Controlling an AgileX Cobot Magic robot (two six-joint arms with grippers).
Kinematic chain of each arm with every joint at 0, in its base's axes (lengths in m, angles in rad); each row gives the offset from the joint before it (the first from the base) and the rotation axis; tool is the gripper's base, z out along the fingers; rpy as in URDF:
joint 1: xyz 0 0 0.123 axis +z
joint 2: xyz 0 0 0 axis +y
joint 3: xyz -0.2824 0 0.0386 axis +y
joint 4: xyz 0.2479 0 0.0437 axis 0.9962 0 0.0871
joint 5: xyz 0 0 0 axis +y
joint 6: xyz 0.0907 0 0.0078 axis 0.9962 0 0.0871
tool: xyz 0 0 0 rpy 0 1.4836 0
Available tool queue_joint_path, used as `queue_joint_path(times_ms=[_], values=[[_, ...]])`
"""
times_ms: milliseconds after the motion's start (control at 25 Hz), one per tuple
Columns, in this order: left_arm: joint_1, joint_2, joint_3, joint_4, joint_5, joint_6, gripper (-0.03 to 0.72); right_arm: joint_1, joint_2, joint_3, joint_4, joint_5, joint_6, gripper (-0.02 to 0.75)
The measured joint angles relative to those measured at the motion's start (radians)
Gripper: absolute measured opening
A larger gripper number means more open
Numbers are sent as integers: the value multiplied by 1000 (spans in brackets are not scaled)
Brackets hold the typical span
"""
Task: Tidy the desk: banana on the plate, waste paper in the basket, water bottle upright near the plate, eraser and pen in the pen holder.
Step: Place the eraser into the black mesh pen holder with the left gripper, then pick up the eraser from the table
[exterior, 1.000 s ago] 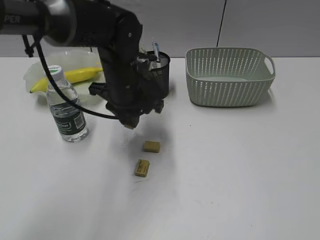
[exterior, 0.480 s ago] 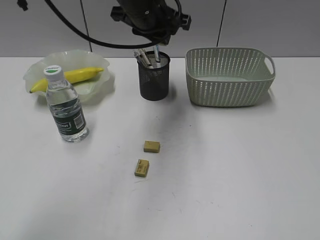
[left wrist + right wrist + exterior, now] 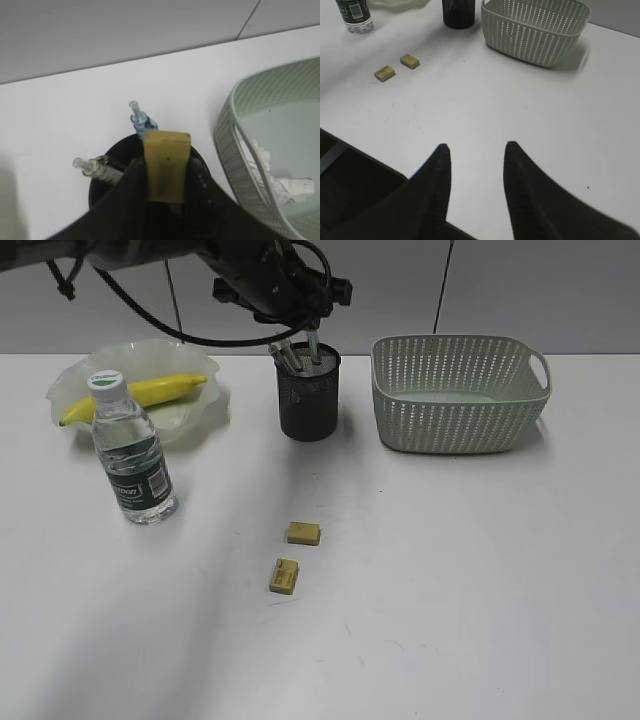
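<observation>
Gripping eraser (image 3: 166,165) upright, long axis vertical, above pen holder (image 3: 107,187)

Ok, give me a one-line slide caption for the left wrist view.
Left gripper holds an eraser above the pen holder, beside the basket of waste paper.

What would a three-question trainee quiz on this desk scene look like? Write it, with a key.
1. True or false: the banana lies on the plate.
2. How many erasers lie loose on the table? A) one B) two C) three
3. What does the left gripper hold, and over what?

Key:
1. True.
2. B: one eraser and a second eraser lie in front of the pen holder.
3. A tan eraser, clamped between its fingers, directly above the pen holder, which already holds pens. The water bottle stands upright beside the plate, and crumpled paper sits in the basket.
</observation>
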Motion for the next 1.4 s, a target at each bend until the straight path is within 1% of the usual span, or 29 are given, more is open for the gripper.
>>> queue_joint_path(times_ms=[440,520,600,680,760,920,1080,1160,1400], values=[[0,78,0,-10,-24,0,181,0,0,0,0,0,0,296],[0,78,0,-10,-27,0,232,0,0,0,0,0,0,296],[0,78,0,-10,-27,0,329,0,0,0,0,0,0,296],[0,77,0,-10,-26,0,388,0,0,0,0,0,0,298],[0,68,0,-9,-23,0,412,0,0,0,0,0,0,298],[0,18,0,-3,-2,0,423,0,0,0,0,0,0,298],[0,-91,0,-2,91,0,426,0,0,0,0,0,0,298],[0,-166,0,13,166,0,426,0,0,0,0,0,0,296],[-1,-392,0,166,453,12,426,0,0,0,0,0,0,296]])
